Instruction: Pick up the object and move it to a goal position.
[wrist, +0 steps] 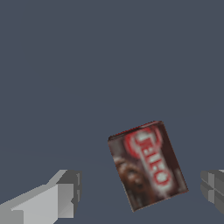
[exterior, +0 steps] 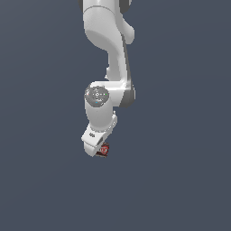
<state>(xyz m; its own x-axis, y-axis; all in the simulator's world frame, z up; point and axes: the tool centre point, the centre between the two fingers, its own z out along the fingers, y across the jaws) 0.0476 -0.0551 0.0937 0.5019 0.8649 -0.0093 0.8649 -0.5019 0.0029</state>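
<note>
Between wide-spread fingers (wrist: 65, 192) of gripper (wrist: 138, 194): Jell-O box (wrist: 146, 164), label up, tilted, untouched on grey floor (wrist: 87, 65) (off-centre in gap). Step: pre-grasp approach. Next: descend, centre, close across narrow sides.

dark-brown box (wrist: 146, 165) — red-and-white label — white arm (exterior: 108, 67), grey-blue ground (exterior: 180, 135).
</note>
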